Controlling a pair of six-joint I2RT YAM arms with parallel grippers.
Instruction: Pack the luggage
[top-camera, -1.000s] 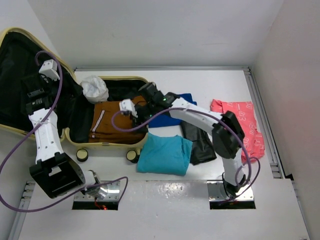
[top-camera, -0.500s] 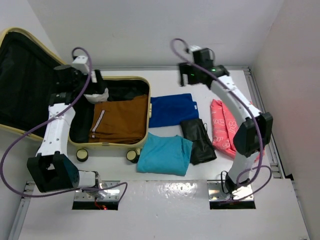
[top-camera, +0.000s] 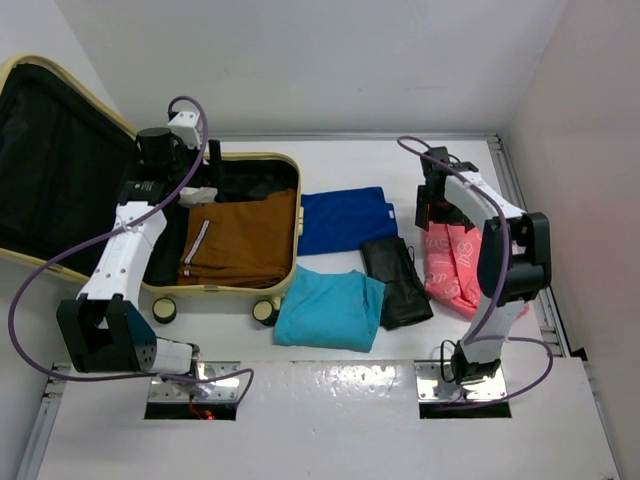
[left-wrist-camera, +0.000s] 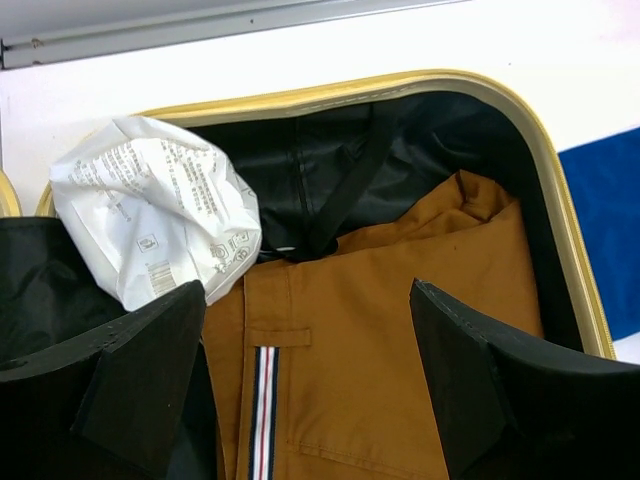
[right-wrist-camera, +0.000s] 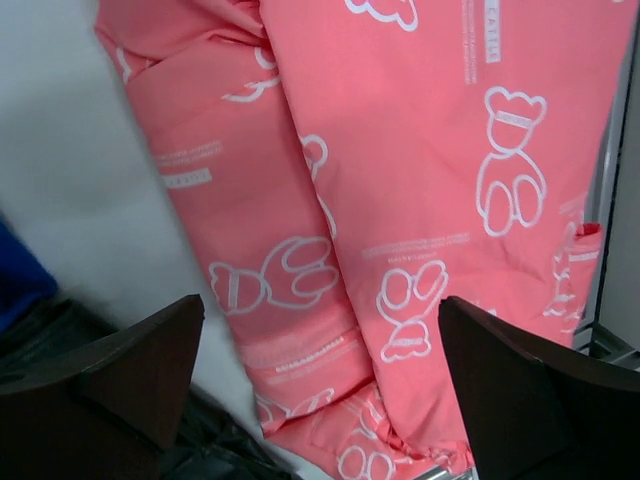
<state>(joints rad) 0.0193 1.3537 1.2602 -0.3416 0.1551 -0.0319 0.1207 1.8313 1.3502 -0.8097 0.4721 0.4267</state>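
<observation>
Overhead cam first: the luggage (top-camera: 215, 289) sits open on the left side of the table (top-camera: 340, 165). Its lid leans back against the left wall with the black lining showing, and the wheels (top-camera: 265, 312) face the arm bases. A folded brown garment (top-camera: 240, 240) lies flat in the bottom half. The left gripper (top-camera: 208, 168) hangs over the back of the case, right by a crumpled white bag (top-camera: 198, 193). On the tabletop right of the case there's a blue garment (top-camera: 342, 220), a teal one (top-camera: 328, 308) in front of it just beside a wheel, a black one (top-camera: 400, 280) next to both, and a pink printed one (top-camera: 455, 265) furthest right. The right gripper (top-camera: 432, 213) hovers over the far left end of the pink one. Left wrist cam: fingers (left-wrist-camera: 140, 370) are spread wide with nothing between them, and the brown garment and white bag are below, the bag tucked against the yellow rim. Right wrist cam: fingers (right-wrist-camera: 110, 370) also wide apart and empty over pink cloth with white bear prints. Can't tell if the tips touch the cloth.
</observation>
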